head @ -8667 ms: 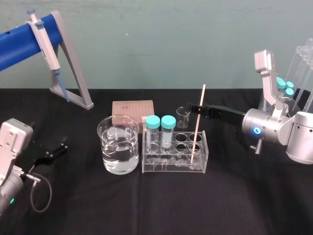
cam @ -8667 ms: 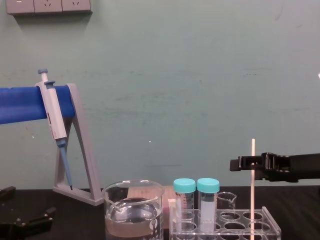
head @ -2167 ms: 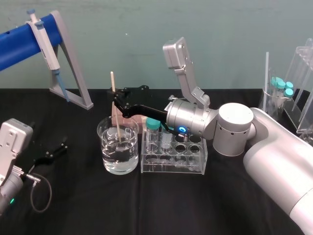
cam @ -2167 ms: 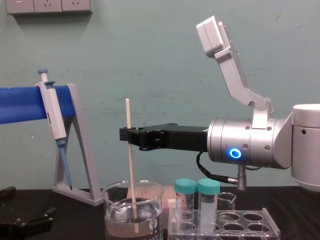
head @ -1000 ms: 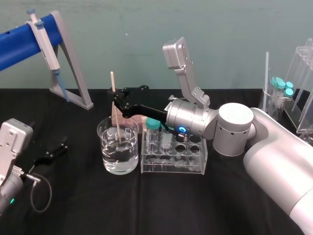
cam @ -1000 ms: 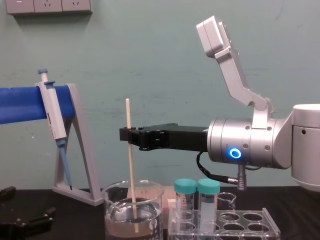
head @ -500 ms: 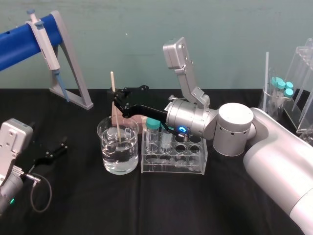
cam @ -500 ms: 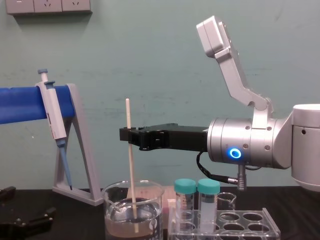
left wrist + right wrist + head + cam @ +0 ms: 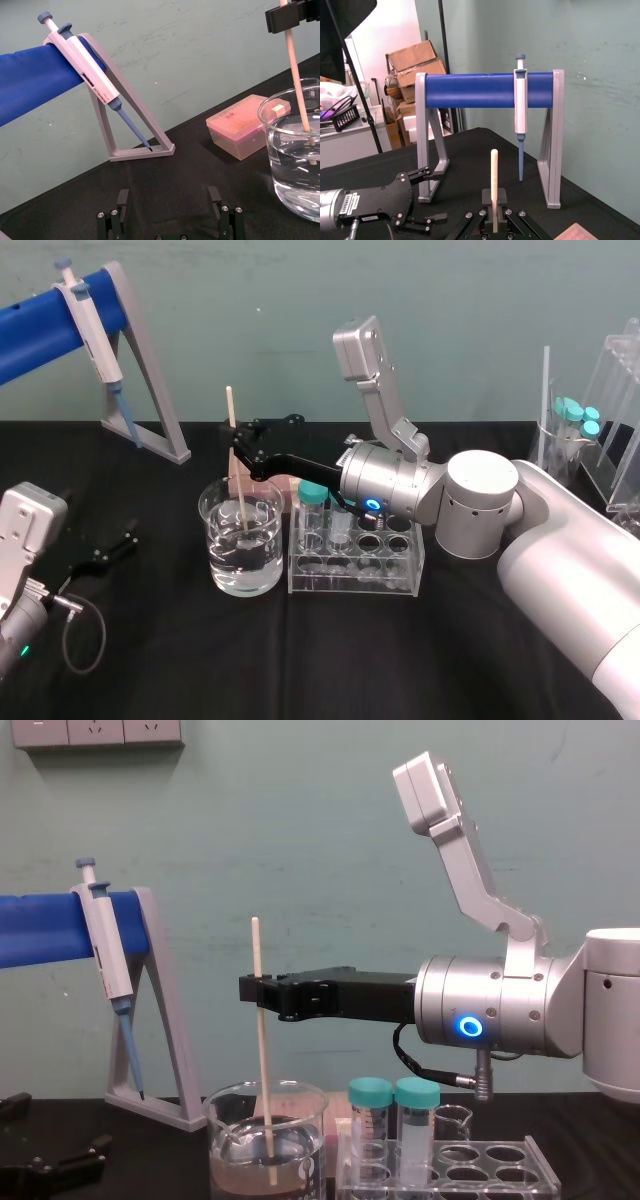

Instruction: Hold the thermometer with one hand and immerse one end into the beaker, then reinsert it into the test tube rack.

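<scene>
My right gripper (image 9: 238, 445) reaches over the large glass beaker (image 9: 225, 560) and is shut on the thermometer (image 9: 236, 465), a thin cream rod standing nearly upright. In the chest view the thermometer (image 9: 262, 1050) has its lower end dipped in the water inside the beaker (image 9: 300, 1160), with the right gripper (image 9: 258, 992) gripping it above the middle. The clear test tube rack (image 9: 355, 580) stands just right of the beaker. My left gripper (image 9: 115, 545) rests open on the table at the left, fingers (image 9: 122, 197) spread wide with nothing between them.
A grey slanted stand with a blue bar holds a pipette (image 9: 90, 320) at the back left. A pink tip box (image 9: 237, 125) sits behind the beaker. Two teal-capped tubes (image 9: 313, 495) stand in the rack, and a tiny glass beaker (image 9: 452, 1120) behind it. More clear racks (image 9: 600, 430) stand far right.
Since the earliest frames the right gripper has carried the thermometer from the rack leftward into the beaker. Over the last second nothing has visibly moved.
</scene>
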{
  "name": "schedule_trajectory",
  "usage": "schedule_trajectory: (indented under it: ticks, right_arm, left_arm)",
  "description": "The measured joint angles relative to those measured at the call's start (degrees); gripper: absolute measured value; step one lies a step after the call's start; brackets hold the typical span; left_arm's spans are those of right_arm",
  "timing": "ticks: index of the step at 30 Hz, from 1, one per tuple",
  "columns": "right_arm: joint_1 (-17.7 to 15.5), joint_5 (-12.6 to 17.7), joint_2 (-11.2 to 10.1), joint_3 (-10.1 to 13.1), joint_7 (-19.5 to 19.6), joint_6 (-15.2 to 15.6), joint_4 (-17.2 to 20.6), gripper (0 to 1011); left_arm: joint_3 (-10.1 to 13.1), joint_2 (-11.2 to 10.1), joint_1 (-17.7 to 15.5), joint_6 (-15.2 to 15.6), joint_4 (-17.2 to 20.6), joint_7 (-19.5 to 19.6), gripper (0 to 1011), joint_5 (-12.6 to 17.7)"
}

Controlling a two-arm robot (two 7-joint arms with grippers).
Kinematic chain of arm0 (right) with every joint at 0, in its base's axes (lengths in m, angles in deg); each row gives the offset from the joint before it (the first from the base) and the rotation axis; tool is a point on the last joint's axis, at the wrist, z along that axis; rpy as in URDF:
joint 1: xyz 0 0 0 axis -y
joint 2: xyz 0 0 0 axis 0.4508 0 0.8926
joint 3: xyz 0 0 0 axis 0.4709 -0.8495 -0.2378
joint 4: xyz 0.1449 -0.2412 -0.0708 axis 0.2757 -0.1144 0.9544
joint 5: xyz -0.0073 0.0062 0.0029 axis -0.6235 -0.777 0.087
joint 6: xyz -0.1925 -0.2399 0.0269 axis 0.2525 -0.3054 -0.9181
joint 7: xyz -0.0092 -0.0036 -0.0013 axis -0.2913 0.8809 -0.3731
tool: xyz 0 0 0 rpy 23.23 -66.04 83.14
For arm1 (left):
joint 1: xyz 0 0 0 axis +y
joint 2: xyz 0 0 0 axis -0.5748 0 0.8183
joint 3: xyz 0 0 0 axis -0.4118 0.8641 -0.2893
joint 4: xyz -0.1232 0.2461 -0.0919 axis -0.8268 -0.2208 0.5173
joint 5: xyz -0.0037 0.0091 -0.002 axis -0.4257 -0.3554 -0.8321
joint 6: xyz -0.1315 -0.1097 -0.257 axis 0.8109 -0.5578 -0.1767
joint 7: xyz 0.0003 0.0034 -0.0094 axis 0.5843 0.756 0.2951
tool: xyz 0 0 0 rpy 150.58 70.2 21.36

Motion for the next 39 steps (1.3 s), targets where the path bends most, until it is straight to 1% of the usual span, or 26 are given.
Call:
schedule_trajectory:
  ticks: [30, 32, 35, 36, 37, 39]
  right_arm:
    - [0.0, -0.2, 0.0, 0.1, -0.1, 0.0, 0.1, 48]
    - [-0.1, -0.3, -0.1, 0.2, -0.4, -0.1, 0.6, 47]
    - [-0.5, -0.3, -0.5, 0.8, -1.2, 0.0, 2.3, 47]
    - [-0.6, -0.3, -0.8, 1.1, -1.4, 0.4, 3.4, 48]
    - [-0.6, -0.3, -0.8, 1.1, -1.4, 0.4, 3.4, 48]
    - [-0.8, -0.5, -1.5, 1.5, -1.6, 1.2, 5.6, 47]
  left_arm:
    - [0.0, 0.0, 0.0, 0.0, 0.0, 0.0, 1004, 0.0]
    - [0.0, 0.0, 0.0, 0.0, 0.0, 0.0, 1004, 0.0]
    - [0.0, 0.0, 0.0, 0.0, 0.0, 0.0, 1004, 0.0]
    - [0.0, 0.0, 0.0, 0.0, 0.0, 0.0, 1004, 0.0]
    - [0.0, 0.0, 0.0, 0.0, 0.0, 0.0, 1004, 0.0]
    - [0.0, 0.0, 0.0, 0.0, 0.0, 0.0, 1004, 0.0]
